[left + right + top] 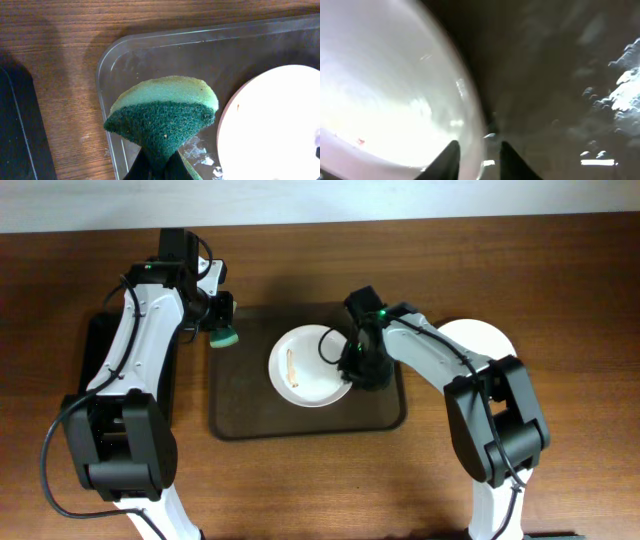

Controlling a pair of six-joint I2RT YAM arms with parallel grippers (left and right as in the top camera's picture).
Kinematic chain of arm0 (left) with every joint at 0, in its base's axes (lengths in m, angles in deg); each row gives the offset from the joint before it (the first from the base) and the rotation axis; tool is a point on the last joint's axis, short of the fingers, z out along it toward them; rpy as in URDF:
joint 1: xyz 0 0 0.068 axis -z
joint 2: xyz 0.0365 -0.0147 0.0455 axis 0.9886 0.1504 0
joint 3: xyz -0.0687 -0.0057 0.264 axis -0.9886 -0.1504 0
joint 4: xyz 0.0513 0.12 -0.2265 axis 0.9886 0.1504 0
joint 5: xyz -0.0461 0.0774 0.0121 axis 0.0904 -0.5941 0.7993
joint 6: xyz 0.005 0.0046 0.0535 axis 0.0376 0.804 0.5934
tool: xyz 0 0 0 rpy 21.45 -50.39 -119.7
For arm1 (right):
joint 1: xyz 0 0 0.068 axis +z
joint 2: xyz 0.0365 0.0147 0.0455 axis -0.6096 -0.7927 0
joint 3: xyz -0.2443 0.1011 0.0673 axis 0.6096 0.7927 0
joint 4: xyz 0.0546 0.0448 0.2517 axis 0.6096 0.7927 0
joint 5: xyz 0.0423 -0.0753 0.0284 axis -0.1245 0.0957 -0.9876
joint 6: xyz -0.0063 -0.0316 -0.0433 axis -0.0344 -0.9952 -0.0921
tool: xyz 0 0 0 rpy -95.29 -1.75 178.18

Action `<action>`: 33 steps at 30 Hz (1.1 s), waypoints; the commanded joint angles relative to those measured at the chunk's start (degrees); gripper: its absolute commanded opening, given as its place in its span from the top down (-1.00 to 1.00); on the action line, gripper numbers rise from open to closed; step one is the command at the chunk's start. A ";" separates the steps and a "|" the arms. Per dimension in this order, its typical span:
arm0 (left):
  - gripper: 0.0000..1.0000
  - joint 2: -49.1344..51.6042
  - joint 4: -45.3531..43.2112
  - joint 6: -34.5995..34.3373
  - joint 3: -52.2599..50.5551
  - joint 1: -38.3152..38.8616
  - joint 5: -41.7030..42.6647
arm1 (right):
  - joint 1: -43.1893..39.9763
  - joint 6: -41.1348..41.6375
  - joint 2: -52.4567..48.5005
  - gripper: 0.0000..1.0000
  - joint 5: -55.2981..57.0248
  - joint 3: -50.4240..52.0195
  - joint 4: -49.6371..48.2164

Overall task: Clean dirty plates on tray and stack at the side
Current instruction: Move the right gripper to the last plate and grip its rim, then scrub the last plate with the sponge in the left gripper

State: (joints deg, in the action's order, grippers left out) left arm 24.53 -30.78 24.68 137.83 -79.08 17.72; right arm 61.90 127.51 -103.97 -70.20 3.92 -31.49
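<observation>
Streaked round white plate [305,370] on the dark-brown rectangular tray [240,415] risked slipping, as the right hand [479,155] merely straddled its rim, grip unconfirmed, while the left hand [161,167] stood clamped on a green sponge [165,115].

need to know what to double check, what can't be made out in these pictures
- Overhead: the right arm covers part of the side plates, so their count is unclear.
- Right wrist: the plate is blurred and glaring white; marks are unreadable, and whether the right claw grips its rim is unclear.
- Left wrist: the sponge and the bottom edge hide most of the left claw.
</observation>
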 commanded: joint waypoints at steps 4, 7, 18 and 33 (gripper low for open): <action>0.99 0.92 -0.13 -0.39 0.57 -0.28 1.03 | -2.86 -19.28 -1.57 -0.28 0.26 -12.13 -0.13; 0.99 0.92 -0.15 -0.37 0.57 -0.28 1.01 | -4.70 -28.55 -6.45 -0.25 -0.20 -12.13 1.62; 0.99 0.92 -0.02 -0.37 0.57 -0.28 1.53 | -3.82 -16.74 -11.93 0.76 -7.65 -11.91 1.49; 0.99 12.52 -11.39 8.98 -5.16 7.61 3.58 | 2.64 -7.67 -11.93 0.92 0.74 -11.61 -0.46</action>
State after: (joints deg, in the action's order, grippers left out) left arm 34.80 -39.89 29.18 132.91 -71.61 20.71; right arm 64.13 119.16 -113.92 -73.81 -8.52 -32.37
